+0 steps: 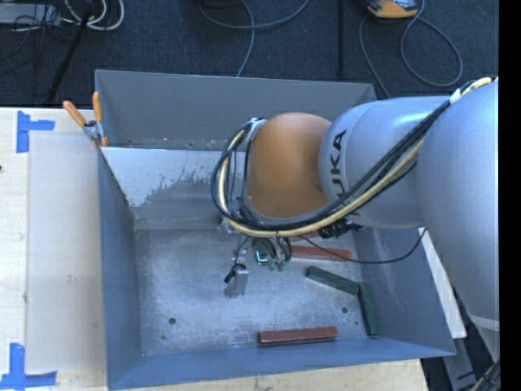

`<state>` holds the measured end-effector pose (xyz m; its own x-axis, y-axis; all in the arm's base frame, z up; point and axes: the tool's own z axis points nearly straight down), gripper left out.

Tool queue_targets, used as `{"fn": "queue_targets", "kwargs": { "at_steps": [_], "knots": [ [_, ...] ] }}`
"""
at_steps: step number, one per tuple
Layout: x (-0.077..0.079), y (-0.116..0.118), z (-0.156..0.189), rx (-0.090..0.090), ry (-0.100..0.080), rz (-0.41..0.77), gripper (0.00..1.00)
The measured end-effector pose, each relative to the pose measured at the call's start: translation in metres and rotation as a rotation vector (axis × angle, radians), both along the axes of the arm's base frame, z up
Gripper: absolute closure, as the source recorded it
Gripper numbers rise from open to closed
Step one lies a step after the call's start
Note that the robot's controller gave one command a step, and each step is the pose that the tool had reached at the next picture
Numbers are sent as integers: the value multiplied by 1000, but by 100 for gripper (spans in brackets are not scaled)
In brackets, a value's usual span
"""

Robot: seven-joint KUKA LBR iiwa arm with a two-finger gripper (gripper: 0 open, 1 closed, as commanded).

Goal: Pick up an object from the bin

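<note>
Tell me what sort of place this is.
Likely a robotics lab's bin-picking station: a KUKA arm reaches into a grey metal bin holding a few flat sticks, with cables trailing over the dark floor behind.

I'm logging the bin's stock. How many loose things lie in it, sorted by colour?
Red-brown bars: 2
Dark green bars: 2
Total: 4 in sight; the arm could be covering more.
</note>
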<state>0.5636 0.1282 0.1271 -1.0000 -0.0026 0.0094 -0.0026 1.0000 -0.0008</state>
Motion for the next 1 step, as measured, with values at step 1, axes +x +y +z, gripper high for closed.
{"fn": "queue_targets", "kwargs": {
  "at_steps": [1],
  "knots": [
    [43,-48,43,0,-15,-124,0]
  ]
}}
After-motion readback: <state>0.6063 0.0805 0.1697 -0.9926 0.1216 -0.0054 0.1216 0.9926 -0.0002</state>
